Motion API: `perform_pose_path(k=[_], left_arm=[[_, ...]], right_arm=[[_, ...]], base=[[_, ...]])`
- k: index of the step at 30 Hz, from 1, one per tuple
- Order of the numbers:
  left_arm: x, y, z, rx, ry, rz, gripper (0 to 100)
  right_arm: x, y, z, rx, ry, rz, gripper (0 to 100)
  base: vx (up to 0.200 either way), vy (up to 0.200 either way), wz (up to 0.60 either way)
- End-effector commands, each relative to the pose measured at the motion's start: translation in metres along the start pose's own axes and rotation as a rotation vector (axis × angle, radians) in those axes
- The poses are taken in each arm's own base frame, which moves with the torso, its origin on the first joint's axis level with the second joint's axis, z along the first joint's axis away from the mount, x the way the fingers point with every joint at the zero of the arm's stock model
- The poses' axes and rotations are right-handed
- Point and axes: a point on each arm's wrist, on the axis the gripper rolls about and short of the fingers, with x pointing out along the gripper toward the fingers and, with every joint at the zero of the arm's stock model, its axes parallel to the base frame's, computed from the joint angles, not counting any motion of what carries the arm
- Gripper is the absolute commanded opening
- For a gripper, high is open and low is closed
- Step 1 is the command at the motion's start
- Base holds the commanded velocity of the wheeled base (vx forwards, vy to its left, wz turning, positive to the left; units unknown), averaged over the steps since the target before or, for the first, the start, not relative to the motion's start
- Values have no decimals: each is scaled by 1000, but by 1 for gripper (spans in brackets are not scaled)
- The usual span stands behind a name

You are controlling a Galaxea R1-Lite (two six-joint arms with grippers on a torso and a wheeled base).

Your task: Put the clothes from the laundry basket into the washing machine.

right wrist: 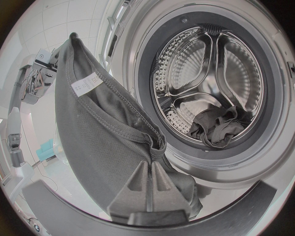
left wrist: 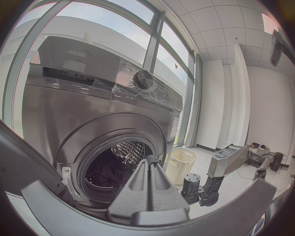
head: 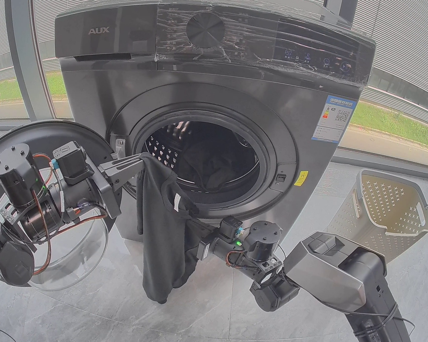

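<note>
**spin_cycle_sam:** So where's the dark grey T-shirt (head: 162, 244) for us right now?

**tilefloor_tom:** We've got it strung up in front of the washing machine (head: 208, 87), just outside the open drum mouth. The left gripper (head: 141, 159) is pinched tight on the shoulder, just outside the neckline, up by the left rim of the opening. The right gripper (right wrist: 150, 164) is clamped on the other end of the neckline, lower down, below the opening. We can see the white label (right wrist: 84, 84) inside the collar. The rest of the shirt hangs toward the floor, but we can't tell if the hem touches it.

**spin_cycle_sam:** Anything in the drum?

**tilefloor_tom:** Yep, we see a crumpled heap of dark clothes (right wrist: 218, 126) at the bottom. The door (head: 39, 139) is swung wide open on the robot's left. The cream laundry basket (head: 388, 209) stands on the floor to the machine's right, well apart from both arms.
</note>
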Motion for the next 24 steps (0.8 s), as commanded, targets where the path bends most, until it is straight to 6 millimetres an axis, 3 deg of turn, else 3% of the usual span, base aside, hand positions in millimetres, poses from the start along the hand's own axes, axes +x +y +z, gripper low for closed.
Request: perform_pose_path(k=[1,6,9,11,15,16,24], left_arm=[[-1,4,-2,-4,9,13,0],[-3,12,-2,-6,7,40,0],[-3,12,-2,-14,7,41,0],[-5,12,1,-13,0,45,0],[-7,14,1,-11,1,60,0],[-9,17,2,-8,0,71,0],[-20,11,8,-3,-5,72,0]], right_arm=[[-18,-1,28,-21,-10,-26,0],[-63,-11,81,-93,-35,-126,0],[-75,-10,98,-92,-53,-171,0],[-92,-3,125,-95,-84,-193,0],[-111,8,146,-98,-93,-195,0],[-123,20,159,-99,-101,-188,0],[-167,57,190,-77,-132,-236,0]], base=[[0,0,0],[0,0,0],[0,0,0],[0,0,0],[0,0,0],[0,0,0],[0,0,0]])
